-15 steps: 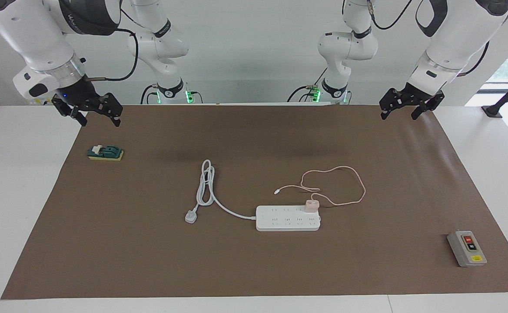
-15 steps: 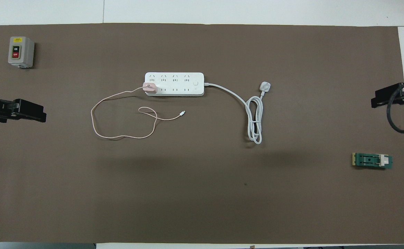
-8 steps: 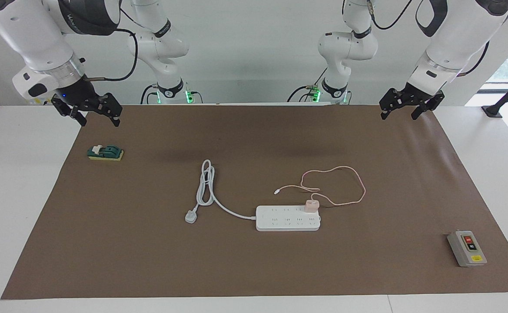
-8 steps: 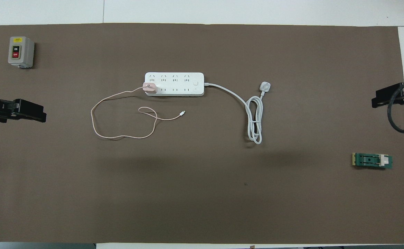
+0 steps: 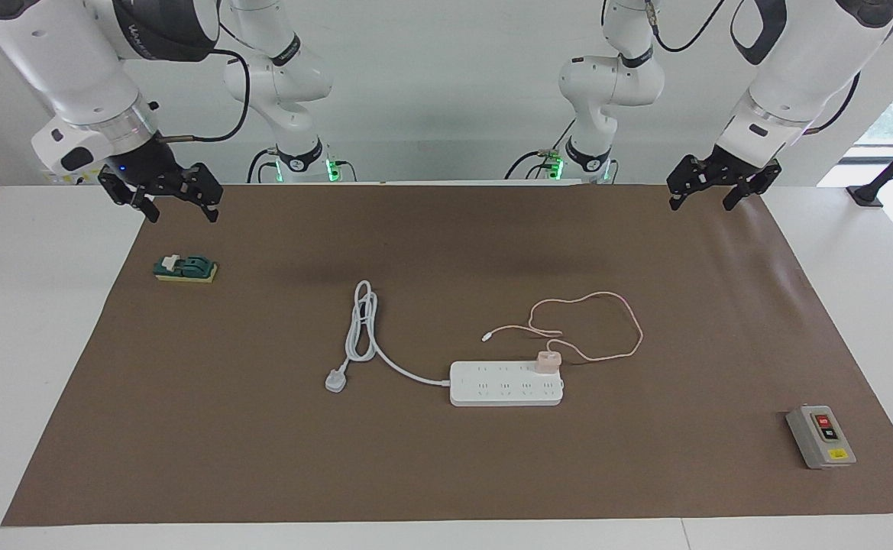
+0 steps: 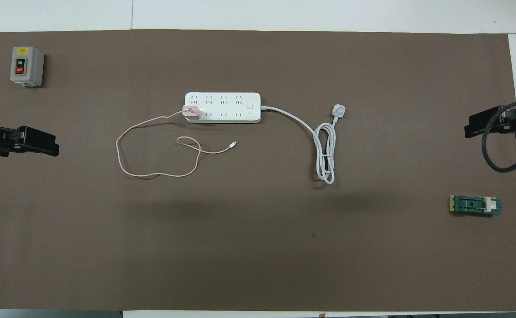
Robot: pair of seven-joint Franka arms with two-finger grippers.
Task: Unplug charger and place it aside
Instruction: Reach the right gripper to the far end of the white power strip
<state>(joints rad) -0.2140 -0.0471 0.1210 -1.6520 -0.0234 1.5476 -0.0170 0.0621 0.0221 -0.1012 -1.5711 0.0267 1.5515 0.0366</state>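
The pale-pink charger [image 5: 548, 360] [image 6: 191, 112] sits plugged into the end socket of the white power strip [image 5: 506, 383] [image 6: 222, 107], at the strip's end toward the left arm. Its thin pink cable [image 5: 629, 321] [image 6: 121, 154] loops on the mat nearer the robots and ends in a white tip [image 5: 484, 336] [image 6: 235, 143]. My left gripper [image 5: 702, 203] [image 6: 28, 142] hangs open over the mat's edge at the left arm's end, well away from the charger. My right gripper [image 5: 181, 216] [image 6: 496, 124] hangs open over the mat's edge near the green switch, holding nothing.
The strip's thick white cord coils toward the right arm's end and stops at a three-pin plug [image 5: 335, 380] [image 6: 338, 109]. A green knife switch [image 5: 185, 269] [image 6: 475, 205] lies under the right gripper's area. A grey on/off button box [image 5: 820, 436] [image 6: 27, 66] stands at the mat's corner at the left arm's end, on the side away from the robots.
My right gripper has shifted a little toward the middle of the table. The left arm, the charger and the strip have not moved.
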